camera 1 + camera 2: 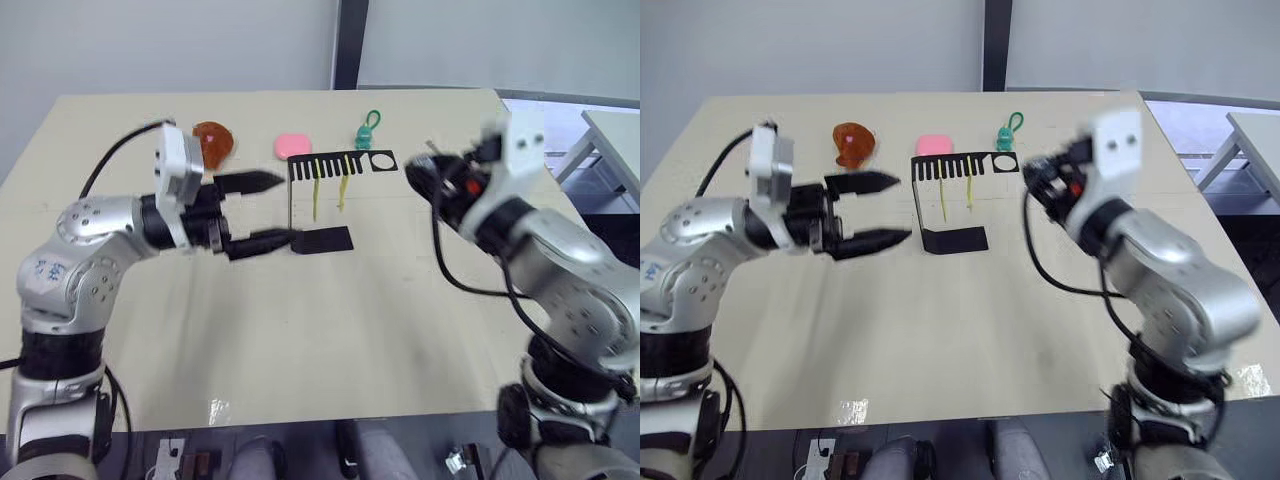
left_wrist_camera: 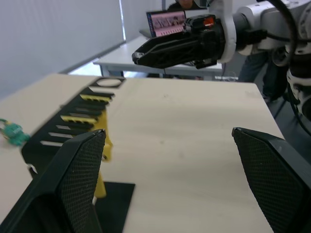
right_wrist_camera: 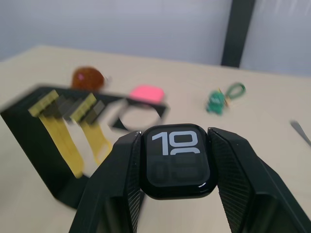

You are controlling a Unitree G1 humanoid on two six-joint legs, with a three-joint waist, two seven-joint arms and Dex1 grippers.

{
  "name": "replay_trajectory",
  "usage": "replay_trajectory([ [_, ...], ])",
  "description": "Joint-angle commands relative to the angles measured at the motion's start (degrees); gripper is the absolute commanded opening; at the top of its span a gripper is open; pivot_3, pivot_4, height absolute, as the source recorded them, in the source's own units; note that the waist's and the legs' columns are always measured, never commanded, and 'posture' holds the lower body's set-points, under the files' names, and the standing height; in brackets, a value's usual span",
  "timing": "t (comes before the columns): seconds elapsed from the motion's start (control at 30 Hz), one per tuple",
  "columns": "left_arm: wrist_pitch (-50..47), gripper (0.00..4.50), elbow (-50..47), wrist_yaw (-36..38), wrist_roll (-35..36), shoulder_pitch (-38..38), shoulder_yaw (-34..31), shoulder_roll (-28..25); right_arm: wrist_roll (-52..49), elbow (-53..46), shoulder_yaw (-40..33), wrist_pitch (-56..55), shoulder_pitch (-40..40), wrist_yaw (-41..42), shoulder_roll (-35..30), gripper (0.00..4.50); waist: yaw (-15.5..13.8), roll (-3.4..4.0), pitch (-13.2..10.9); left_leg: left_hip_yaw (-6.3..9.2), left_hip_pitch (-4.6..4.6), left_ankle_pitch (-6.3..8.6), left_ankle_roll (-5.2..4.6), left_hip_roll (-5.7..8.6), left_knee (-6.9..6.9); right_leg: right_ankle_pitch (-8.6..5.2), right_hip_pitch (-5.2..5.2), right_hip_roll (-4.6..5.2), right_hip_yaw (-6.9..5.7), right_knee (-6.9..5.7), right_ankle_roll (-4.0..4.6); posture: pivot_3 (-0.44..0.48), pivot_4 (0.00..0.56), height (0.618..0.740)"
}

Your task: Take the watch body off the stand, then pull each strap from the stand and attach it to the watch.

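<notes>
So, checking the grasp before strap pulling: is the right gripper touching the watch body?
Touching. The right wrist view shows the right gripper with both fingers pressed against the watch body.

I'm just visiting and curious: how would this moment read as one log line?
right gripper: shut on watch body, off stand | left gripper: open by stand | straps: both hanging on stand

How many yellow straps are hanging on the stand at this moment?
2. Both straps hang side by side from the comb slots of the stand: one strap nearer the upright, the other strap nearer the ring hole. None looks hidden.
</notes>
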State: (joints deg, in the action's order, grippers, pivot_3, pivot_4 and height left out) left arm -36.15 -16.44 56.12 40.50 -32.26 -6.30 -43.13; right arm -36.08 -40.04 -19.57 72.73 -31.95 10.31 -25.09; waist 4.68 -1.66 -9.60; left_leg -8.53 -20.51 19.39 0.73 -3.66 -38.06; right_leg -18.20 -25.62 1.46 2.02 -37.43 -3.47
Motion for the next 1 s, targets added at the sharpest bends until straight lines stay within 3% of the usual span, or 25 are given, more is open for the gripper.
replay_trajectory([
  [0.03,2.15,4.50,-3.64,2.29,-0.69,2.43,1.38,-0.38,-2.91,-5.68,-4.58,-1.35,8.79,4.06,-2.62,1.60,-0.10,-0.01,0.01,0.00,0.00,0.00,0.00,0.00,0.00,0.00,0.00,-0.01,0.00,0.02,0.00,0.000,0.150,0.740],
  [0.23,7.77,4.50,-1.97,2.24,-5.67,5.31,5.11,3.00,3.55,-1.81,-1.65,-14.84,26.30,6.50,-3.08,1.60,-0.05,-0.02,0.01,-0.03,0.21,-0.07,0.02,0.09,-0.02,0.01,0.19,-0.04,0.11,-0.10,-0.02,0.000,0.150,0.740],
  [0.33,10.88,4.50,-1.00,3.08,-8.42,6.56,7.16,4.12,7.70,2.70,0.85,-22.59,30.26,7.60,-2.94,1.60,-0.02,-0.02,0.01,-0.03,0.21,-0.06,0.03,0.08,0.01,0.01,0.18,-0.07,0.11,-0.05,-0.02,0.000,0.150,0.740],
  [0.6,13.53,4.50,0.06,3.89,-10.71,7.35,9.02,6.08,13.34,14.11,5.19,-34.89,30.97,10.50,-3.16,1.60,-0.25,-0.02,0.01,-0.05,0.22,-0.06,0.02,0.09,-0.03,0.01,0.18,-0.07,0.13,-0.08,-0.02,0.000,0.150,0.740],
  [1.0,13.25,4.50,1.16,5.12,-10.60,6.60,8.82,5.90,15.89,21.82,9.02,-40.90,29.06,11.49,-2.28,1.60,-0.39,-0.02,0.01,-0.05,0.22,-0.06,0.02,0.08,-0.04,0.01,0.18,-0.05,0.12,-0.11,-0.02,0.000,0.150,0.740],
])
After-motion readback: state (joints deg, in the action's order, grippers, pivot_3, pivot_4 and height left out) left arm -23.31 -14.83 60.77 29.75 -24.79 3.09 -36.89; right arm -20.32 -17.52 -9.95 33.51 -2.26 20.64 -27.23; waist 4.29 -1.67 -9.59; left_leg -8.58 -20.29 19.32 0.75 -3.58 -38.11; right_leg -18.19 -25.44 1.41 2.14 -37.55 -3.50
